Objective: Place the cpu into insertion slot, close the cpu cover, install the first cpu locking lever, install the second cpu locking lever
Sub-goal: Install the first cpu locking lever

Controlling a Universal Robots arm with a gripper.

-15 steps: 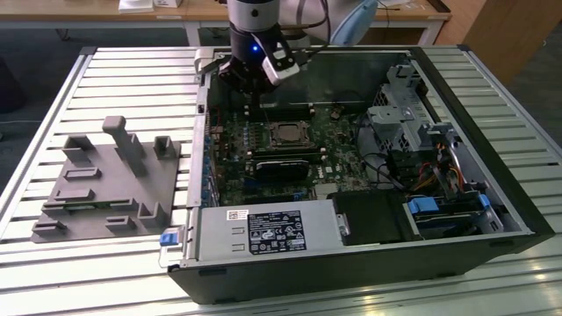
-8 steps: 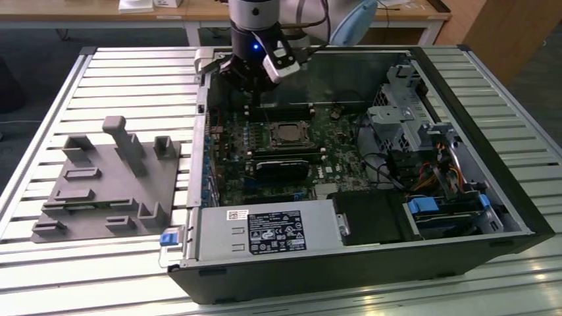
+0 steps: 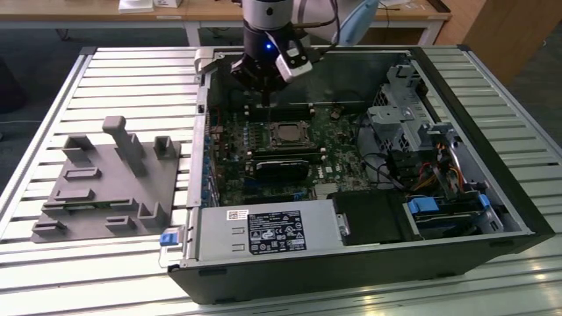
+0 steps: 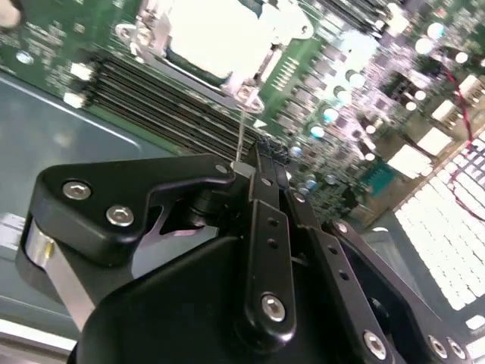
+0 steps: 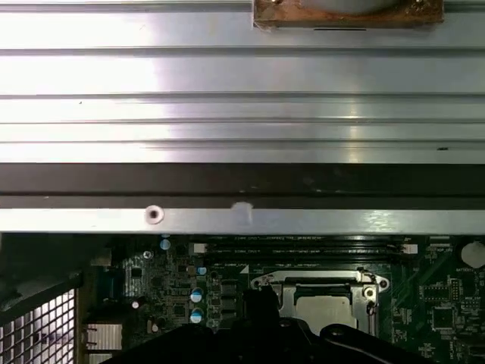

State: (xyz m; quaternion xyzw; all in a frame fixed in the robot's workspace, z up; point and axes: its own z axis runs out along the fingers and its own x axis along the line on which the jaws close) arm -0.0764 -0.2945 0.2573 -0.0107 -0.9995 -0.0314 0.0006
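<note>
The insertion slot [image 3: 285, 133] sits in the middle of the green board inside the open computer case. The cpu [image 5: 322, 309] lies in it, and its pale face [image 4: 212, 34] glares bright. The cpu cover [image 5: 314, 282] lies flat as a silvery frame around the chip. A thin wire lever [image 4: 241, 129] runs from the socket's corner to my fingertips. My gripper [image 3: 265, 102] hangs just behind the socket, near the case's far wall. In the second wrist view my gripper [image 4: 261, 152] is shut, its black fingers pressed together with the lever's end beside the tips.
A longer black module [image 3: 283, 164] lies in front of the socket. A drive cage [image 3: 412, 112] and cables [image 3: 439, 164] fill the exterior view's right of the case, with a power supply [image 3: 263, 230] in front. A grey fixture block [image 3: 105, 184] stands on the slatted table.
</note>
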